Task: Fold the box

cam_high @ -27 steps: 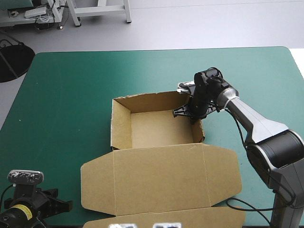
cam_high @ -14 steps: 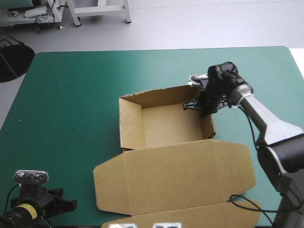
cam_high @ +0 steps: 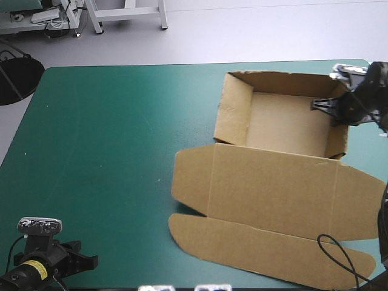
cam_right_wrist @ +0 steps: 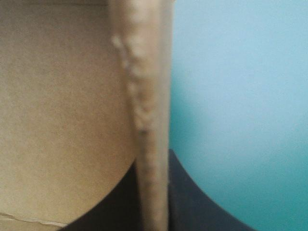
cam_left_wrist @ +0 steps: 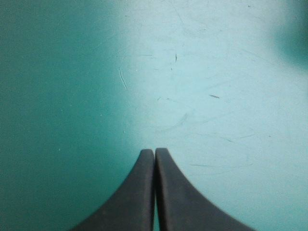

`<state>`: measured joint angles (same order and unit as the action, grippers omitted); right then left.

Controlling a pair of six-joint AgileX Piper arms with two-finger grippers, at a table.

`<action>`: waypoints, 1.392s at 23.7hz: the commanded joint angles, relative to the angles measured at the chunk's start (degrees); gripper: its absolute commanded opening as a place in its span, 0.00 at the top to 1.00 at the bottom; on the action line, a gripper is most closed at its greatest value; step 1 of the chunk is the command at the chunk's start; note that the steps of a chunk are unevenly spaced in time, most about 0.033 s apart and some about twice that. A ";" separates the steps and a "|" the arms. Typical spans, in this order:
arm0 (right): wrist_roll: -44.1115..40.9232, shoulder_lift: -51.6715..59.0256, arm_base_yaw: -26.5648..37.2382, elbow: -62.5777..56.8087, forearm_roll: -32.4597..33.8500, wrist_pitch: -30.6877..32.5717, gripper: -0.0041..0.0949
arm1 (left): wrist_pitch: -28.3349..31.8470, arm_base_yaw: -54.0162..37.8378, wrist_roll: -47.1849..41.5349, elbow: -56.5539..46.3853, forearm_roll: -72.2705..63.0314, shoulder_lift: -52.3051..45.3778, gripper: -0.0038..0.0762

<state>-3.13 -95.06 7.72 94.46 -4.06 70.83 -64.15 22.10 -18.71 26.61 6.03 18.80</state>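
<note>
Brown cardboard box (cam_high: 273,182), open tray w/ flat lid, at far-right corner of teal-green counter (cam_high: 109,151); long axis prob. left-right; right claw (cam_high: 327,108) clamps its right wall; left claw (cam_left_wrist: 154,153) closed, empty.

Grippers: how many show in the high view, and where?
2. The left gripper sits at the table's near left corner, jaws shut, off the box; the right gripper clamps the box's right wall, far right.
</note>
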 commanded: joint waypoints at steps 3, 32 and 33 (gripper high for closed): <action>2.73 4.00 11.76 1.42 -0.44 0.71 0.98 | 2.86 0.06 -0.37 1.44 -0.08 0.76 0.96; 8.51 -15.88 26.04 4.50 1.05 -6.09 0.59 | 2.86 0.06 0.05 1.44 -0.28 0.86 0.96; 8.51 -15.75 26.04 6.31 0.33 -4.92 0.59 | 2.86 0.06 0.05 1.44 -0.28 0.86 0.96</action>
<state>4.72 -113.75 33.25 96.43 -2.68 64.36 -64.12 22.10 -18.71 26.61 5.82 18.80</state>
